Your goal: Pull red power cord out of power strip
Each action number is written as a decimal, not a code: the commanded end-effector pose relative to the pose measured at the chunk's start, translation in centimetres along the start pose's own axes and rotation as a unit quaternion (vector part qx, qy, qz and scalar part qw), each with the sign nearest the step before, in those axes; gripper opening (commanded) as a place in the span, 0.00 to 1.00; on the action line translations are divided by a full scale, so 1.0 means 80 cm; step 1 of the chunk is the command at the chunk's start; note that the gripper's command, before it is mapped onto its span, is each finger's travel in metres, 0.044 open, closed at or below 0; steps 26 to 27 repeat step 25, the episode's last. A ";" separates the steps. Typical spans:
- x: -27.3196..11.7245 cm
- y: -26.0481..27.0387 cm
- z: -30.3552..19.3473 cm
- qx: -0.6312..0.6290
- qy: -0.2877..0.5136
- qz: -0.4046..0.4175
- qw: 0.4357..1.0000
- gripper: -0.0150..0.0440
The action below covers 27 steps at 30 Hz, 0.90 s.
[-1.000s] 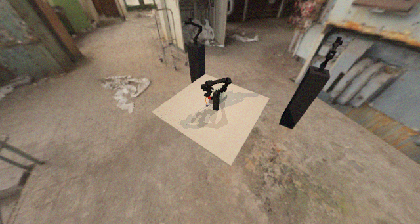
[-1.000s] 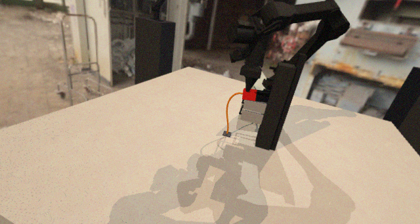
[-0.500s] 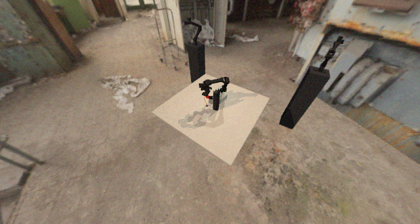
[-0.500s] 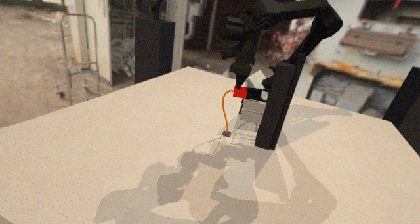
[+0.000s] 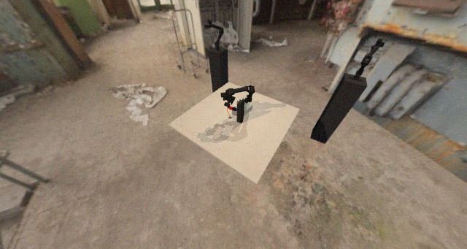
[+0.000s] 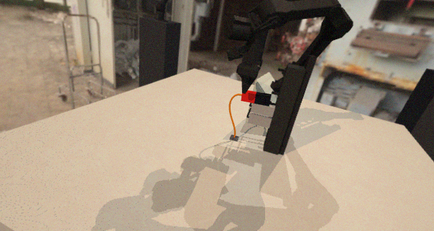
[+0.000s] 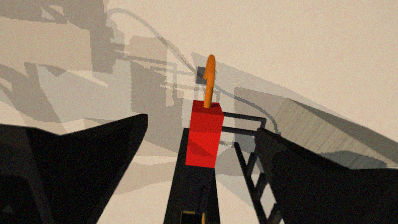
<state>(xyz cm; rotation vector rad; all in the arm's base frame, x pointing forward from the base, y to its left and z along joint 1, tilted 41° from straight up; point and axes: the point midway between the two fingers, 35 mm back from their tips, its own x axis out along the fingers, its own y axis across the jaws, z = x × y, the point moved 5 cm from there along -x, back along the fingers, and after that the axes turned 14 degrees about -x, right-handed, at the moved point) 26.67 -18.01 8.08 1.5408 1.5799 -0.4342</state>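
Note:
The red plug (image 5: pixel 231 108) (image 6: pixel 249 97) (image 7: pixel 204 147) lies between my spread fingers, with a visible gap on both sides in the wrist view. My gripper (image 7: pixel 202 126) is open and still around the plug. The orange cord (image 6: pixel 230 112) (image 7: pixel 210 80) runs from the plug's outer end and curves down to a small dark block on the table. A black piece (image 6: pixel 262 98) (image 7: pixel 187 182) adjoins the plug, with a gold-edged opening at the bottom of the wrist view. I cannot tell whether this is the power strip, or whether the plug is seated.
A tall black block (image 5: pixel 240 112) (image 6: pixel 285 112) stands on the pale table (image 5: pixel 255 158) (image 6: pixel 102 122) close beside the plug. A grey block (image 6: pixel 260 115) is below the plug. Thin black rails (image 7: pixel 245 116) are near the right finger. Two other arms stand on black pillars (image 5: pixel 219 68) (image 5: pixel 339 108).

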 end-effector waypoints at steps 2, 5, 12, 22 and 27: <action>-0.009 -0.012 0.044 0.001 -0.002 -0.001 1.000 1.00; -0.013 -0.019 0.063 0.001 -0.002 -0.001 1.000 1.00; -0.013 -0.019 0.063 0.001 -0.002 -0.001 1.000 1.00; -0.013 -0.019 0.063 0.001 -0.002 -0.001 1.000 1.00; -0.013 -0.019 0.063 0.001 -0.002 -0.001 1.000 1.00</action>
